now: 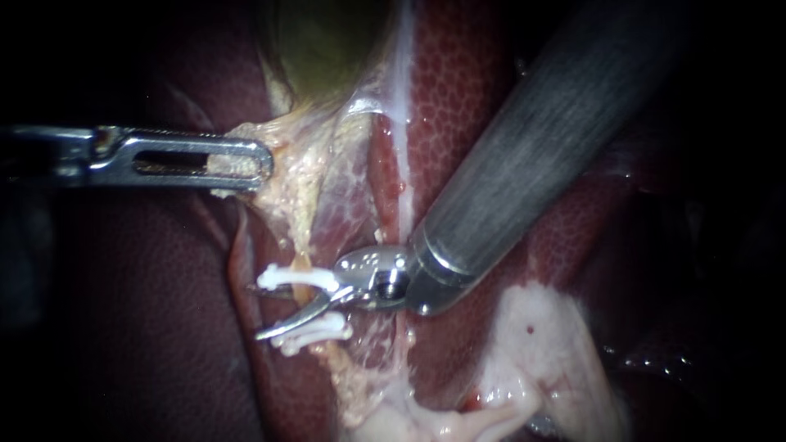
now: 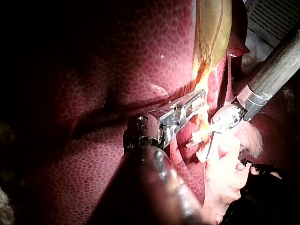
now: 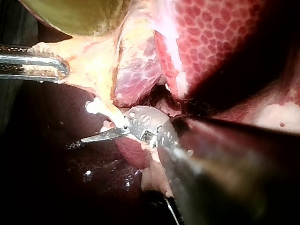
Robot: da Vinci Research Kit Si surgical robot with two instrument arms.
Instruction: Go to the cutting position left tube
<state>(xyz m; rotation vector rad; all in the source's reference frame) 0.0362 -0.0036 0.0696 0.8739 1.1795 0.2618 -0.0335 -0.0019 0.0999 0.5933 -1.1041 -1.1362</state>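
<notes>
Yellow-orange left tube (image 1: 304, 295) sits between the spread blades of the right instrument (image 1: 266, 311). That end effector is open: a clear gap, one blade on each side of the tube, nothing pinched. Three white clips bracket the spot. The upper clip (image 1: 291, 278) lies just outside one blade and the two lower clips (image 1: 315, 329) just outside the other, close enough that contact with the blades can't be ruled out. The placement makes sense: the stretch between the clips is the sealed-off part, so that is where a cut belongs.

Well away from that end effector, up along the tube, the left instrument (image 1: 237, 164) has its end effector closed on pale yellow tissue (image 1: 286, 176) just under the greenish gallbladder (image 1: 327, 41). It probably grips there to pull the tissue sideways, so the tube stands taut and clear of the liver (image 1: 458, 106) behind it.

Judgement: the approach looks nearly or fully done, and the blades look about centred between the clips. The risk is a blade riding onto a clip or dipping into the liver beneath. The right wrist view shows only one blade clearly, so depth around the tube is hard to confirm.
</notes>
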